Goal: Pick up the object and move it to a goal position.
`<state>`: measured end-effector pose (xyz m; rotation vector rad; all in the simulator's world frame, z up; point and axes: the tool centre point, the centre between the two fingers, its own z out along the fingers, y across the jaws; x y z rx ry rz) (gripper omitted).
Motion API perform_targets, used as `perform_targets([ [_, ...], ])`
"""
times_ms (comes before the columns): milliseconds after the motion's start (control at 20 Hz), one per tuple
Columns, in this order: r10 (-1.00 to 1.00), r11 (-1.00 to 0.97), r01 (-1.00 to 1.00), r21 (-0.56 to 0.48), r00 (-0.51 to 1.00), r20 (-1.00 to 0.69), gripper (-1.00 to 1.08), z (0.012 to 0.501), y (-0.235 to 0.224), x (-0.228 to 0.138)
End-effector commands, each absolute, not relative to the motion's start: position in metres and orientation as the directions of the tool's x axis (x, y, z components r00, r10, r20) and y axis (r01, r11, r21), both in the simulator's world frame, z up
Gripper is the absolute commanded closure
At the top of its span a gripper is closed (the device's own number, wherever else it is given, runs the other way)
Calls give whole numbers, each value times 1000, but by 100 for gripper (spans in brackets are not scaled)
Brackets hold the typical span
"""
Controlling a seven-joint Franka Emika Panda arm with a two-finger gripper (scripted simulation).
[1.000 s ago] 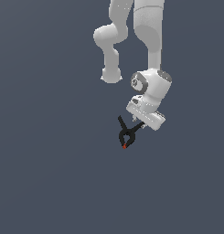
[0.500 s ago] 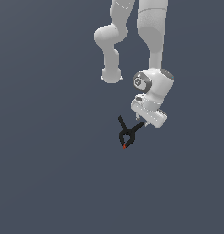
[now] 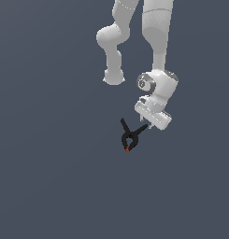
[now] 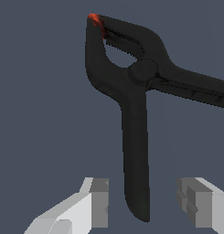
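Note:
The object, a small black spring clamp [image 3: 129, 138] with a red jaw tip, sits just below the white arm's hand in the exterior view. My gripper [image 3: 145, 125] is at the end of one of its handles. In the wrist view the clamp [image 4: 131, 87] fills the picture, with its red tip far from the hand. One handle runs down between my gripper's [image 4: 143, 201] two fingers. The fingers [image 4: 100, 201] stand apart, with a gap on each side of the handle. The other handle runs off the picture's edge.
A plain dark grey ground [image 3: 50, 177] lies all around. The white arm's links [image 3: 158, 37] rise above the hand. Nothing else shows.
The hand has shifted slightly towards the exterior view's right. The clamp has stayed where it was.

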<state>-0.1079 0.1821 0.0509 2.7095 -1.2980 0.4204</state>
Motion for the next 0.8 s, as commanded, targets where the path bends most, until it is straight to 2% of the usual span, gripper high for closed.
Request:
perform_targets([
  [0, -747, -629, -777, -22, 596, 293, -20, 50, 182, -108],
  [600, -749, -627, -778, -23, 595, 293, -20, 24, 176, -103],
  [650, -749, -627, -778, -23, 595, 293, 108, 24, 176, -103],
  [750, -749, -627, -778, -23, 595, 293, 108, 24, 176, -103],
])
